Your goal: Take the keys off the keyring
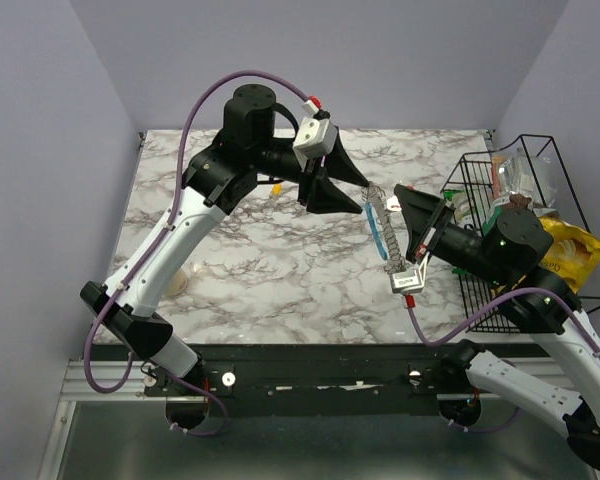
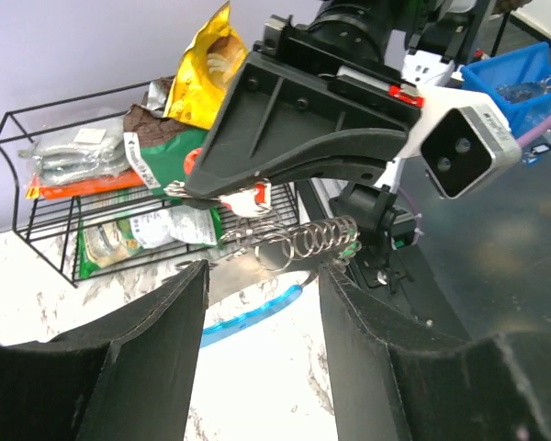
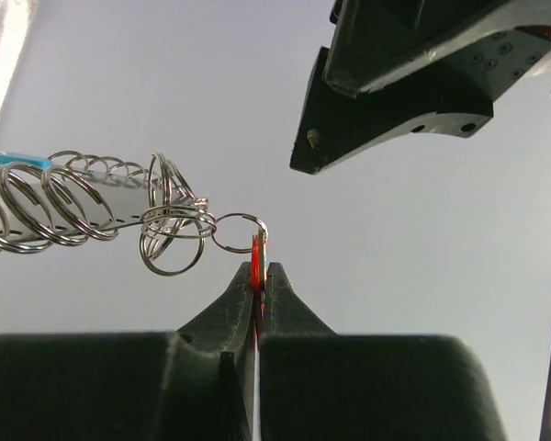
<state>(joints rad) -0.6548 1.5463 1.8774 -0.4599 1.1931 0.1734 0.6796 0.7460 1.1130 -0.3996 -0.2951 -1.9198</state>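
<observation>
A red key (image 3: pixel 255 246) is pinched in the closed right gripper (image 3: pixel 257 273); the keyring (image 1: pixel 378 230) linked to it is held aloft over the bench's (image 1: pixel 260 260) right half, beside the parted, empty left gripper (image 2: pixel 262 276)

The top view looks down from above and behind the arm bases over the whole tabletop (image 1: pixel 270 270). The wrist views sit close behind the left claw (image 2: pixel 262 276) and the right claw (image 3: pixel 257 274), facing each other. Both show the keyring (image 3: pixel 73 197).

Red key (image 3: pixel 255 248) (mostly within right hand (image 3: pixel 256 268))
</observation>
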